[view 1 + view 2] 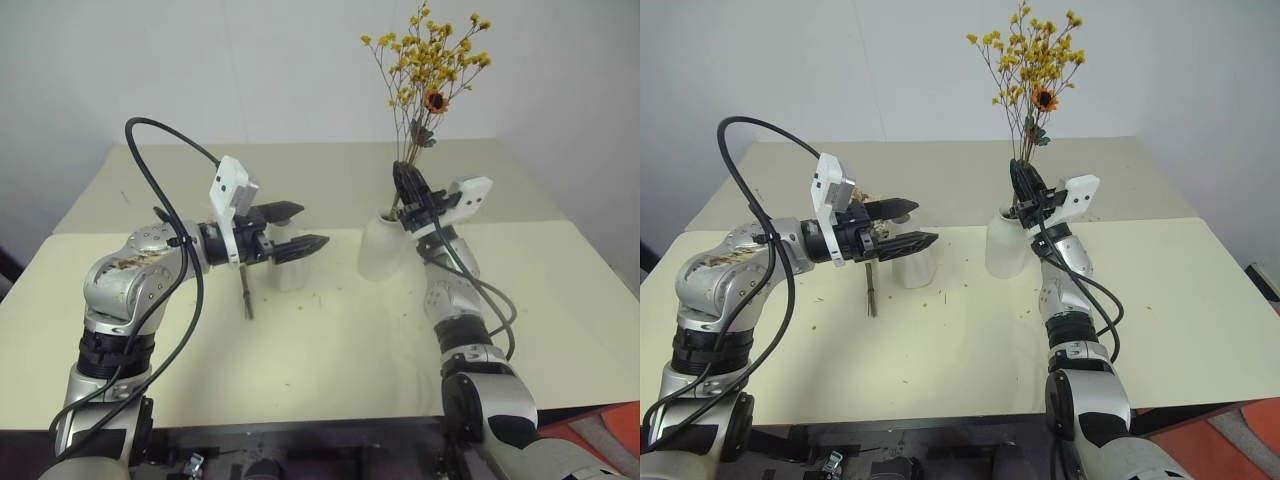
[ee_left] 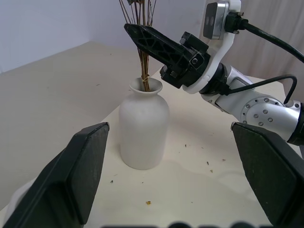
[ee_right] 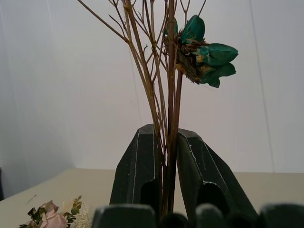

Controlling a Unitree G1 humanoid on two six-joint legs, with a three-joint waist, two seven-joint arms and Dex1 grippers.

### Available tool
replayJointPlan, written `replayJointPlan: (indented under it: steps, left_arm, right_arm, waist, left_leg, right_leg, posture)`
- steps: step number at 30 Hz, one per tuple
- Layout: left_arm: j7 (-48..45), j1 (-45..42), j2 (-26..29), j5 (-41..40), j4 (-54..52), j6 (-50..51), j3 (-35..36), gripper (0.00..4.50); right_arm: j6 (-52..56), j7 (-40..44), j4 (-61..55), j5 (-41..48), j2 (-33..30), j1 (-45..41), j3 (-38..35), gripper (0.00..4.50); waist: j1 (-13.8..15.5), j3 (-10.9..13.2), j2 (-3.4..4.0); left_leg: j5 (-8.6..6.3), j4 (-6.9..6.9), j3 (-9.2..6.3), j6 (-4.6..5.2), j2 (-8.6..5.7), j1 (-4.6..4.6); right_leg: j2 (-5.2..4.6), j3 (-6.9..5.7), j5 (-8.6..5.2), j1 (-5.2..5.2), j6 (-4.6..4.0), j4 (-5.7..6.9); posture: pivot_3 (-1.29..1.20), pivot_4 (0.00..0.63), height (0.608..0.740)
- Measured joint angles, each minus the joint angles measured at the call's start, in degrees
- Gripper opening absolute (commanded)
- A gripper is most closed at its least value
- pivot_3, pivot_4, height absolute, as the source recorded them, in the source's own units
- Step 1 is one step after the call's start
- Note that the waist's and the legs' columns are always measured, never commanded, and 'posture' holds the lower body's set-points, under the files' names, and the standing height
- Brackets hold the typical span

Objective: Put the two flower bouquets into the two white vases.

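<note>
One bouquet pending: roses (image 3: pixel 47 219) lie flat on surface (image 1: pixel 330 340) beside slim vase (image 1: pixel 912 262), stems toward robot. Left end effector (image 1: pixel 298 228) spread, nearer. Right end effector (image 1: pixel 410 185) pinches yellow spray (image 1: pixel 430 60) stems upright in round vase (image 1: pixel 385 250).

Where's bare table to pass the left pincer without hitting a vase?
The near table between the two arms is bare but for crumbs, as is the far table behind the vases. It is crowded at the slim vase beside the open left pincer, and at the round vase, where the right pincer grips the yellow spray.
</note>
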Motion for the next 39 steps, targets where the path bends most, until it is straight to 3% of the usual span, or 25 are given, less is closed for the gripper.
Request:
replayJointPlan:
  steps: [9, 26, 32, 39]
  left_arm:
    - [0.16, 0.05, -0.01, 0.08, -0.02, -0.06, -0.26, 4.50]
    - [-0.75, 0.15, -1.30, 0.96, 1.05, -2.37, -1.37, 4.50]
    - [-0.82, 0.13, -1.63, 1.35, 1.68, -2.39, -1.58, 4.50]
    - [-0.68, 0.15, -1.86, 1.76, 1.73, -2.39, -1.66, 4.50]
  right_arm:
    - [1.80, -0.78, -6.84, 0.23, -0.62, 5.16, 0.75, 4.43]
    - [9.13, 2.24, -27.10, -2.03, -5.98, 17.15, 7.56, 4.47]
    - [12.80, -2.25, -26.40, -8.86, -8.35, 16.22, 9.97, 4.47]
    - [17.86, -7.44, -24.71, -10.36, -10.97, 11.39, 8.90, 4.47]
  waist:
    - [0.05, 0.00, 0.00]
    - [0.14, 0.00, 0.00]
    - [0.13, 0.01, -0.01]
    - [0.21, 0.01, -0.02]
  left_leg:
    - [0.00, 0.00, 0.00, 0.00, 0.00, 0.01]
    - [0.07, 0.01, 0.01, -0.12, -0.01, 0.07]
    - [0.12, 0.01, 0.01, -0.18, 0.00, 0.07]
    - [0.13, 0.00, 0.00, -0.20, 0.00, 0.04]
  right_leg:
    - [0.00, 0.00, 0.00, 0.01, 0.00, 0.00]
    - [0.01, 0.01, -0.08, 0.08, 0.14, -0.02]
    - [0.02, 0.02, -0.14, 0.07, 0.24, 0.01]
    - [0.00, 0.02, 0.00, 0.07, 0.01, -0.05]
  posture:
    - [0.00, 0.150, 0.740]
    - [0.00, 0.150, 0.740]
    - [0.00, 0.150, 0.740]
    - [0.00, 0.150, 0.740]
